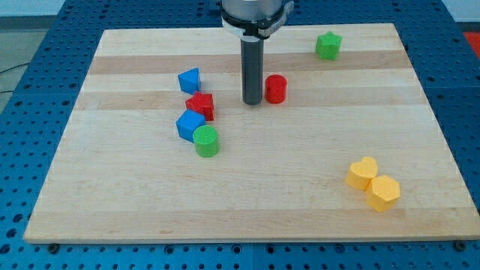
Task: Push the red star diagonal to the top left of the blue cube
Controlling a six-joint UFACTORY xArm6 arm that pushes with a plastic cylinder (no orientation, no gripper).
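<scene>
The red star [201, 106] lies left of the board's middle, touching the upper right of the blue cube [190, 124]. A second blue block [190, 79], roughly triangular, sits just above the red star. My tip [252, 102] stands on the board to the right of the red star, about a block's width away, and just left of a red cylinder [276, 88].
A green cylinder [206, 141] touches the blue cube's lower right. A green star [328, 46] lies near the view's top right. A yellow heart [362, 173] and a yellow hexagon [383, 193] sit together at the lower right. The wooden board [112, 195] rests on a blue perforated table.
</scene>
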